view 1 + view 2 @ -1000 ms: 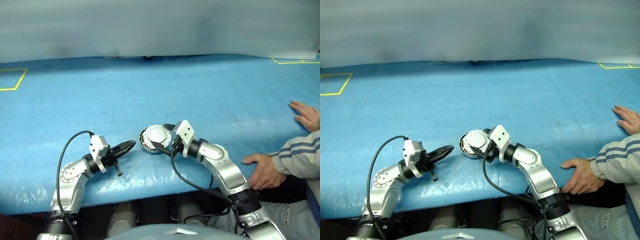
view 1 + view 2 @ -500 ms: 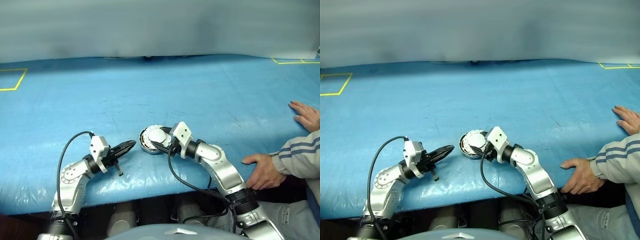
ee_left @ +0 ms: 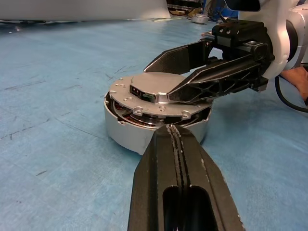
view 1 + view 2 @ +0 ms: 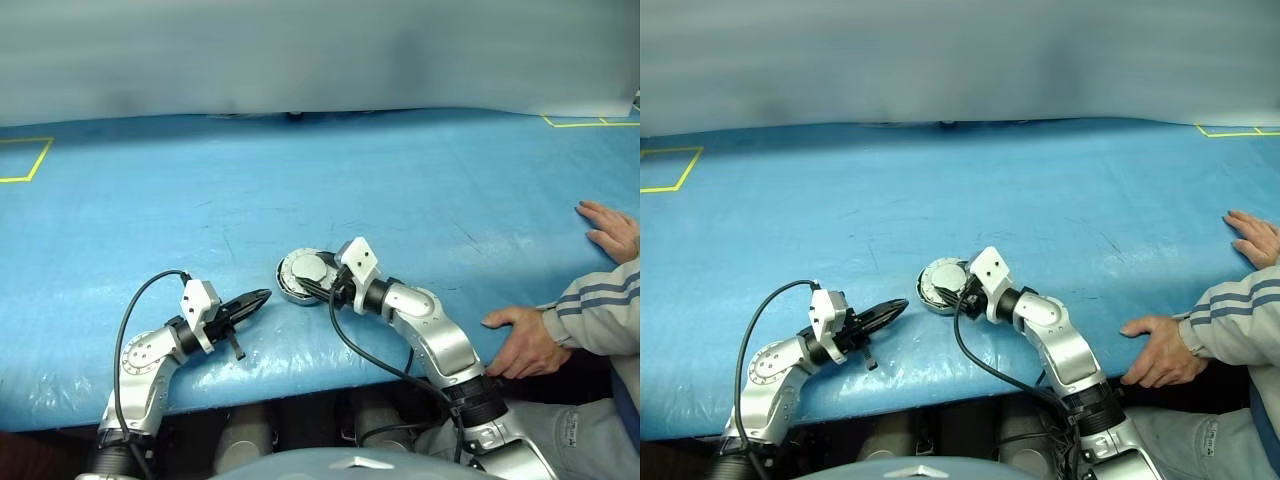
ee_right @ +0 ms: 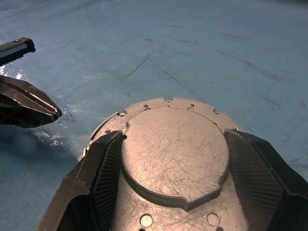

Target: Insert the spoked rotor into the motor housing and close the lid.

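One round, scratched metal lid (image 5: 173,154)

Left gripper (image 4: 262,297) pressed closed, pointing level toward the right gripper (image 4: 312,284), whose fingers (image 5: 108,168) stand spread.

Even, cool light; glare on the blue table's (image 4: 300,180) near edge; blurred background.

lid (image 3: 153,93) atop motor housing (image 3: 126,131) — left gripper (image 4: 262,297) leftward
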You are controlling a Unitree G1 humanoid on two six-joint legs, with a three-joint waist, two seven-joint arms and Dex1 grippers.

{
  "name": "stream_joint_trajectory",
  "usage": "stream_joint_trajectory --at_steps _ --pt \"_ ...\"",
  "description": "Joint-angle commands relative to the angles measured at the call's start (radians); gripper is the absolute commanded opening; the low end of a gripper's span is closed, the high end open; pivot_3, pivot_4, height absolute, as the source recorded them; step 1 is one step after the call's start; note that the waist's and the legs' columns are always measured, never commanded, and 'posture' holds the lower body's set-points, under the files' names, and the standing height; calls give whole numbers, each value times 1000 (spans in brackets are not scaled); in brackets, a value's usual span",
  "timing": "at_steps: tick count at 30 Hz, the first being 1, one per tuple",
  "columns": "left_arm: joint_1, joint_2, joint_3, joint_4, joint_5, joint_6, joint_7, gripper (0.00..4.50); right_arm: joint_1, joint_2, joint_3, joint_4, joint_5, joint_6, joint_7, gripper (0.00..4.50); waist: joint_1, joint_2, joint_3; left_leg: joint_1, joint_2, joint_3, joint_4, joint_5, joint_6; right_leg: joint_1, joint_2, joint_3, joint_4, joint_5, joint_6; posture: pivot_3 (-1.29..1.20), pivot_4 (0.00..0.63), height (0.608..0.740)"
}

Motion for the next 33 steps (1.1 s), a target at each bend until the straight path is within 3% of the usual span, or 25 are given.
stream_joint_trajectory --at_steps 1,21,33 --pt "-1 1 0 -3 2 -23 3 0 -4 21 4 -52 22 48 -14 2968 -1 0 0 0 0 0 0 0 0 0 0 0 0 0 0 0 150 740" --pt "-6 -1 -5 32 10 -38 12 0 -17 35 53 -57 -75 145 -139 2968 -4 0 0 7 0 1 -3 0 -1 0 -2 -1 0 -1 -2 0 150 740" --pt "-8 -1 -10 51 16 -44 20 0 -29 74 36 -104 -47 185 -155 2968 -3 1 0 7 0 1 -5 0 -1 -1 -3 -3 -1 -3 -4 0 150 740"
